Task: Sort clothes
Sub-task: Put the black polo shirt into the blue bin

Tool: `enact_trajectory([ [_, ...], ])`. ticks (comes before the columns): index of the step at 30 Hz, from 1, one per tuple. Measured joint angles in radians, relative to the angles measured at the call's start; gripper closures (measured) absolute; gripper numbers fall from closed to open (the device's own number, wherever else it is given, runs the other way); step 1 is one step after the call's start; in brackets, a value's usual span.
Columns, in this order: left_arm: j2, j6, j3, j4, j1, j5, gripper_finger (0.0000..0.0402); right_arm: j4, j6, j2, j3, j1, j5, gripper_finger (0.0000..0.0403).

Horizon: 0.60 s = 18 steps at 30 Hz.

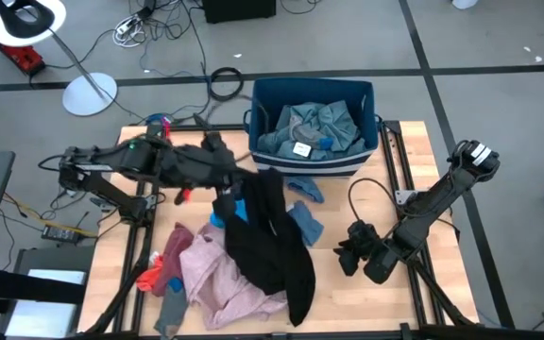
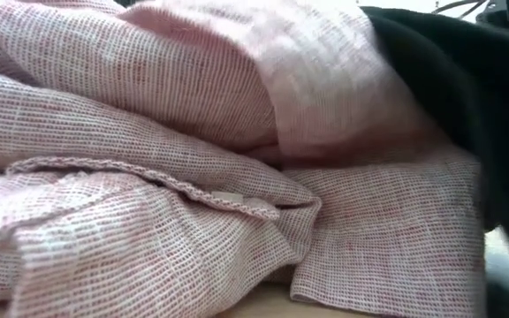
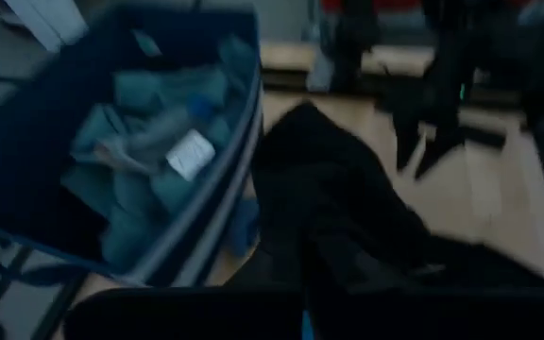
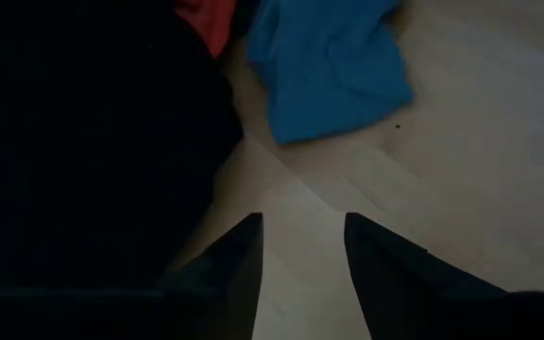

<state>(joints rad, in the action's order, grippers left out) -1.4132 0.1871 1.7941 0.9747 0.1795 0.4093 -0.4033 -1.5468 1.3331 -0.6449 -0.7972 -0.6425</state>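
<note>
My left gripper (image 1: 232, 176) is shut on a black garment (image 1: 272, 241) beside the dark blue bin (image 1: 264, 94), which holds teal-grey clothes (image 1: 314, 127). The black garment drapes down over a pink garment (image 1: 217, 274) that lies on the table and fills the low view (image 2: 148, 132). A red-orange piece (image 1: 151, 276) lies at the pink garment's left. Small blue pieces (image 1: 306, 227) lie near the middle. My right gripper (image 1: 348, 255) stands open low over bare wood (image 4: 302, 247), to the right of the black garment (image 4: 83, 142) and near a blue piece (image 4: 333, 57). My left gripper holds the black garment by its upper end (image 1: 251, 181), coming roughly level from the table's left. The garment hangs slack below the fingers, and its lower part (image 1: 296, 297) lies on the pink garment and the table. The dark cloth hides the fingers and the kind of hold.
A grey sock (image 1: 168, 312) lies at the near left edge. Another blue piece (image 1: 305, 189) sits just in front of the bin. Bare wood shows at the table's right half around my right arm (image 1: 433, 203). Cables and a lamp stand (image 1: 90, 93) are on the floor beyond.
</note>
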Motion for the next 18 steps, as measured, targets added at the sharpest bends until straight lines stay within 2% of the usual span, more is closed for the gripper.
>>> enact_trajectory([
  [10, 0.000, -0.154, 0.165, -0.180, -0.006, 0.103, 0.0401, 0.007, 0.078, 0.000, 0.000, 0.032, 0.027, 0.0261],
  [18, 0.000, -0.267, 0.216, -0.332, -0.059, 0.203, 0.0401, 0.008, 0.084, 0.000, 0.000, 0.036, 0.027, 0.0261],
])
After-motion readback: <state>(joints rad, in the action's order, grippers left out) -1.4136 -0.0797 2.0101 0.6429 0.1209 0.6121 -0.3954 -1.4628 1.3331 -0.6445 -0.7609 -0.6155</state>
